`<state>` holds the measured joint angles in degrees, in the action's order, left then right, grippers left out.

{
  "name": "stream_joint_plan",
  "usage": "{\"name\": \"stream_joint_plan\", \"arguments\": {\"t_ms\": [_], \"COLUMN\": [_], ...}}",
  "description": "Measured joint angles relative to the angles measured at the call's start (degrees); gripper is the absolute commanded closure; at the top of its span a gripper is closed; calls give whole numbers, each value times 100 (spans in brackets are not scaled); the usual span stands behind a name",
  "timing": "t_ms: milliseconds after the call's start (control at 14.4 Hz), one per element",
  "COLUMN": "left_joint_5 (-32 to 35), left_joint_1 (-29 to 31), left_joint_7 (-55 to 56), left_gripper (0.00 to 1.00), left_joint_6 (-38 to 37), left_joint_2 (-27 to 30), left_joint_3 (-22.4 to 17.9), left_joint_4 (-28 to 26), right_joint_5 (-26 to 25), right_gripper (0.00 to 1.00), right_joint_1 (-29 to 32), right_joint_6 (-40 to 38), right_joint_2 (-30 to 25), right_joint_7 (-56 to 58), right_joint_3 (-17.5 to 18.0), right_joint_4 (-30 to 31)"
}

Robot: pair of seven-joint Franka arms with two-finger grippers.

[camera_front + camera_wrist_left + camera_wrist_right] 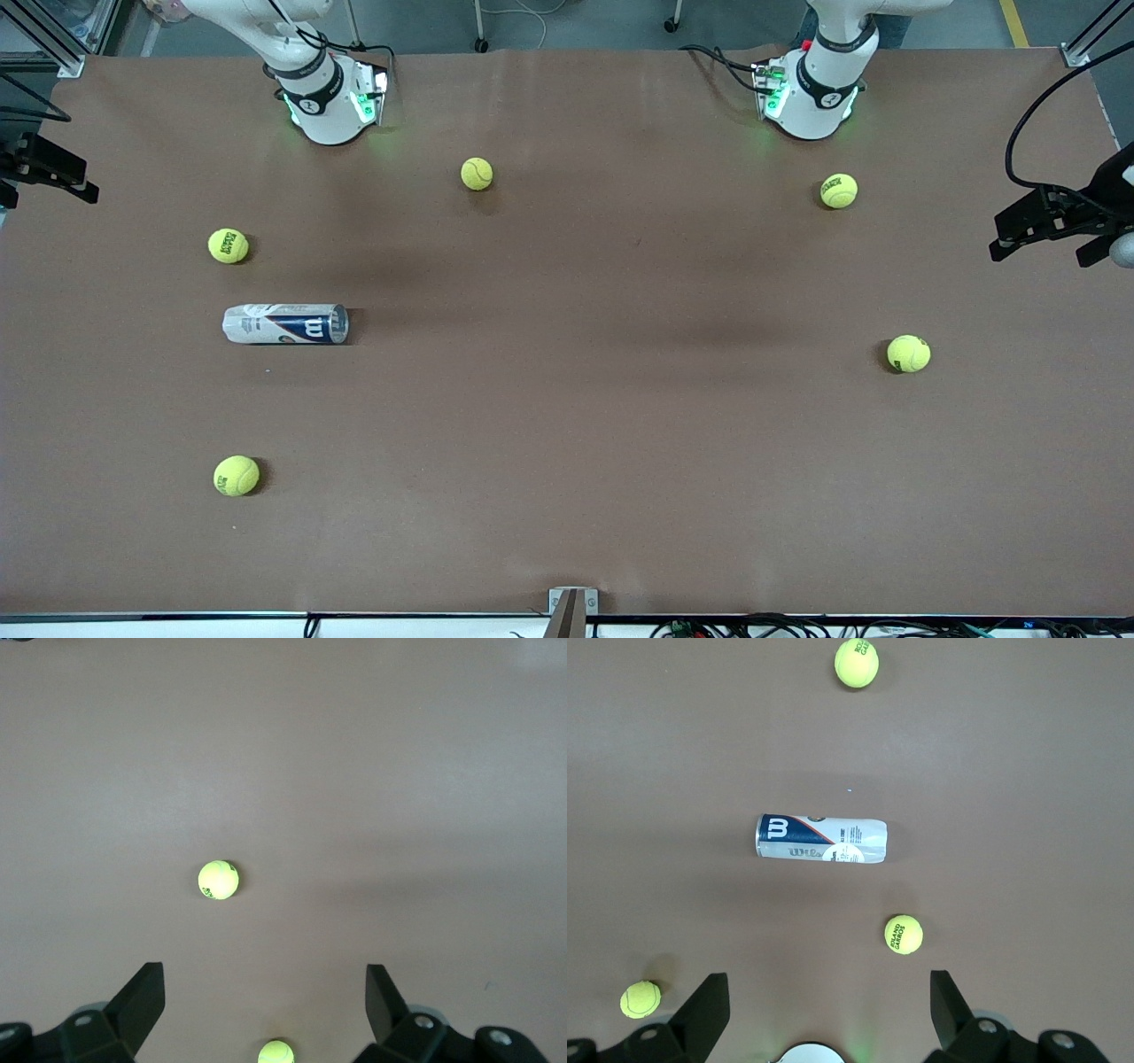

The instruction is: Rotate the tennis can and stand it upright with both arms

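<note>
White-and-dark-blue tennis can (285, 324) with white "W" logo; yellow tennis balls (229, 245) on the brown desk (620, 425).

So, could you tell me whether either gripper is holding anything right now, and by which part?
Nothing is held. The left gripper and right gripper are both open and empty; the tennis can lies untouched on the table.
</note>
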<state>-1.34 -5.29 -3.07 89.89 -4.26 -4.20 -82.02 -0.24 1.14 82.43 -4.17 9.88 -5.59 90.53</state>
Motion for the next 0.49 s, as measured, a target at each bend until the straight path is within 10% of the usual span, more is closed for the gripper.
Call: {"name": "stream_joint_plan", "arguments": {"t_ms": [487], "left_joint_5": [0], "left_joint_1": [0], "left_joint_7": [131], "left_gripper": [0], "left_joint_6": [-18], "left_joint_2": [0], "left_joint_3": [0], "left_joint_4": [0], "right_joint_5": [61], "right_gripper": [0], "right_joint_1": [0], "right_joint_6": [-35], "right_joint_2": [-47], "right_joint_7": [-265], "right_joint_3": [0], "right_joint_4": [0]}}
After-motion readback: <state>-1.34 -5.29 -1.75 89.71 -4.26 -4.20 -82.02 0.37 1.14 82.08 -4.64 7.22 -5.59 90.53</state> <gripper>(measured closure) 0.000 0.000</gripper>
